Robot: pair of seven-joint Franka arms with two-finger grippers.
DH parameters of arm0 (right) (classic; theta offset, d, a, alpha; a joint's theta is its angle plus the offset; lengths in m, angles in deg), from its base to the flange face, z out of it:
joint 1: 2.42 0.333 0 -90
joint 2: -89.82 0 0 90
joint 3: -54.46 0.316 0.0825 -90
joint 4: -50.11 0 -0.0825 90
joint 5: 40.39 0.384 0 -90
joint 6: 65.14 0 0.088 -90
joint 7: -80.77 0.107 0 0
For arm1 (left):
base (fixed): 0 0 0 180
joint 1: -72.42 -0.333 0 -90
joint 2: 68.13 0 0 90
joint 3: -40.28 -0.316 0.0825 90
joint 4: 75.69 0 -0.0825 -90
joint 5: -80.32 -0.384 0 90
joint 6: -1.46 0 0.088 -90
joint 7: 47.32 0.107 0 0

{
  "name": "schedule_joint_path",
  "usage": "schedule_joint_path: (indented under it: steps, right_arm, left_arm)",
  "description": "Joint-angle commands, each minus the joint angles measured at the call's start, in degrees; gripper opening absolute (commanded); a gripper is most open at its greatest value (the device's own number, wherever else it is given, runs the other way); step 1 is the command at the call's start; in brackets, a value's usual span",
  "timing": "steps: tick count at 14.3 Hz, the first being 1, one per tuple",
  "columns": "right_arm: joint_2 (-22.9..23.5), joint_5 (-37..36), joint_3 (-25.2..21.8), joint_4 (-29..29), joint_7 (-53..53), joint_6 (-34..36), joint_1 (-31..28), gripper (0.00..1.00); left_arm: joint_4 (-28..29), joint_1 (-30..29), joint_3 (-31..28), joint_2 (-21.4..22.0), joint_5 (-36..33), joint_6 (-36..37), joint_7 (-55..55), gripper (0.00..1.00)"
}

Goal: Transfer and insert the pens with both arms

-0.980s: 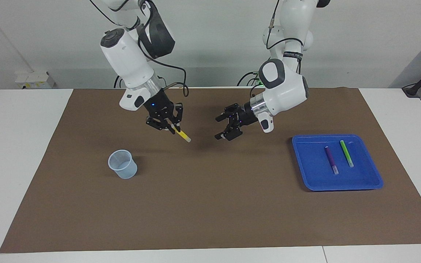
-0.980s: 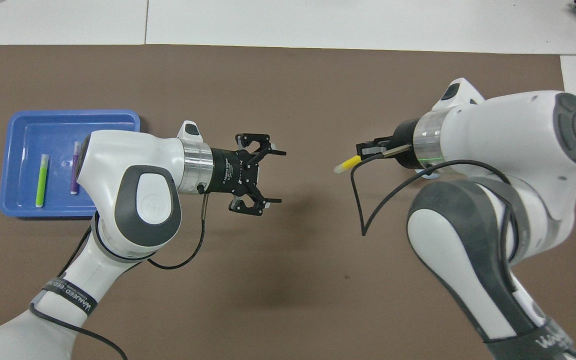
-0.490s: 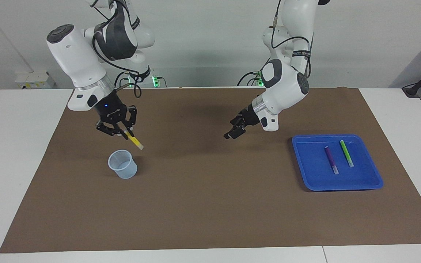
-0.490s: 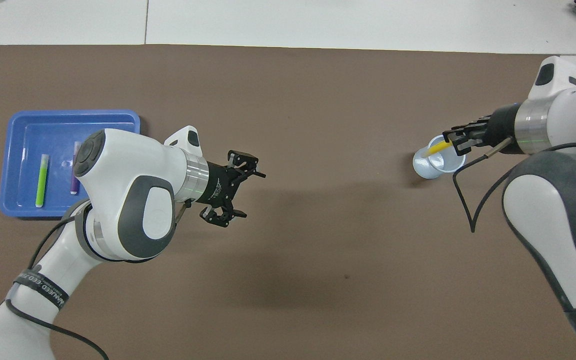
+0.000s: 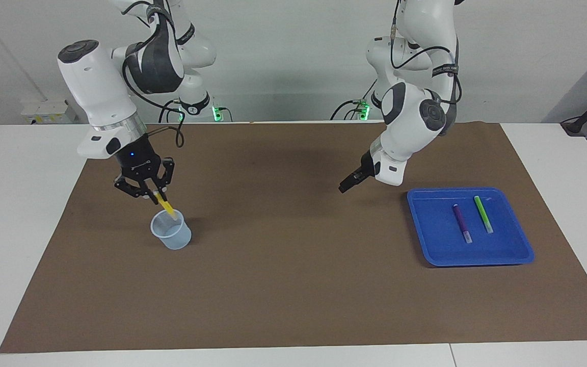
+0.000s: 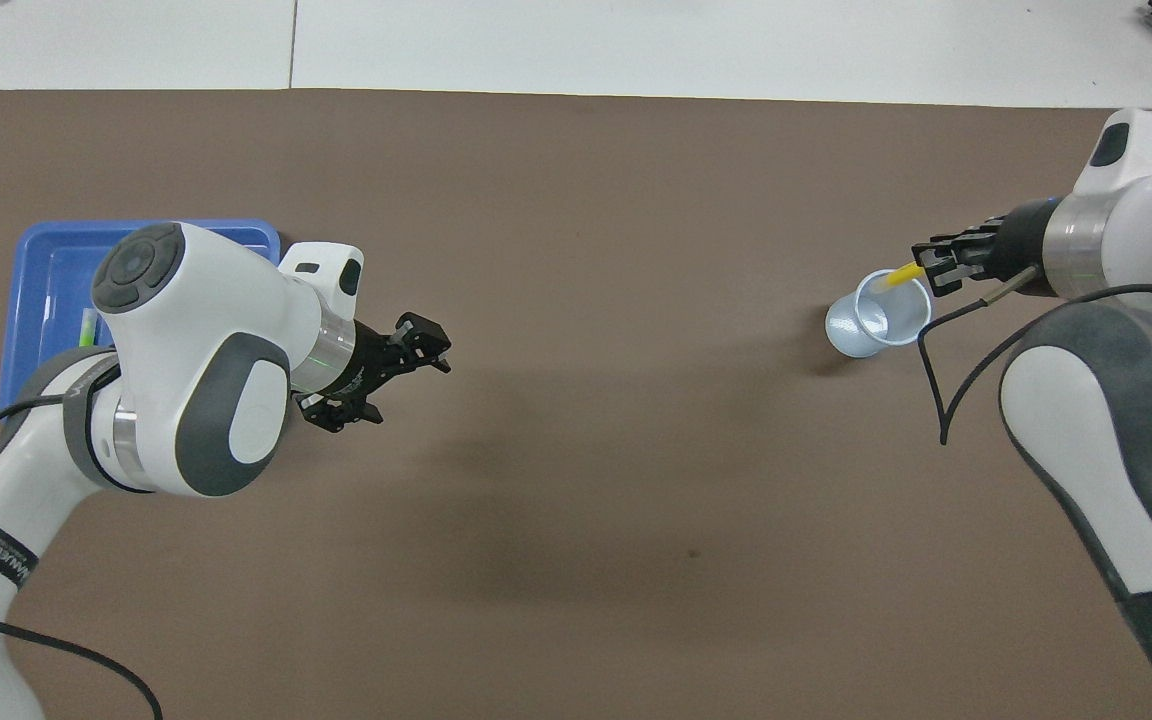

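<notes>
Facing view: right gripper [image 5: 152, 193] over the translucent cup [image 5: 171, 230], jaws clamped on the yellow pen [image 5: 166, 206]. Pen tilted, its lower tip at the cup's rim and apparently just inside the mouth, though hard to tell whether it touches the wall. Cup upright on the brown mat [image 5: 293, 285], toward the right arm's end of the bench [image 5: 23, 214].

Left gripper [image 5: 347, 185] in the air over bare mat, between the cup and the blue tray [image 5: 507, 257], much closer to the tray. Seen end-on here; in the overhead view the left gripper [image 6: 391, 375] shows its jaws apart with nothing between them.

Blue tray on the mat toward the left arm's end, well apart from the cup. In it, lying flat and side by side without touching: purple pen [image 5: 461, 223] and green pen [image 5: 483, 214], the purple one on the cup's side of the green. Both with pale ends pointing away from the robots.

Overhead view: cup [image 6: 876, 325] with the yellow pen [image 6: 902, 276] slanting across its rim from the right gripper [image 6: 941, 268]; tray [image 6: 41, 290] largely covered by the left arm.
</notes>
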Motion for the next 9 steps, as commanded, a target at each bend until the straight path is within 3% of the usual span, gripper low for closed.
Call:
schedule_joint_path:
  steps: [1, 3, 9]
  right_arm:
    - [0.19, -1.16, 0.87, 1.76, -0.84, -1.74, -1.97, 0.0]
    - [0.2, -1.07, 0.87, 3.42, -0.93, -2.88, -2.06, 0.0]
    - [-1.38, -1.16, 0.87, 7.73, -1.19, -3.06, -3.29, 0.0]
  left_arm:
    - [-3.6, -0.37, 0.24, 0.34, -11.19, 4.51, 4.95, 1.0]
    - [-5.1, -0.9, 0.16, -0.02, -16.76, 5.05, 11.62, 1.0]
    - [-8.1, -9.68, 0.15, -2.04, -18.09, 2.85, 33.43, 0.98]
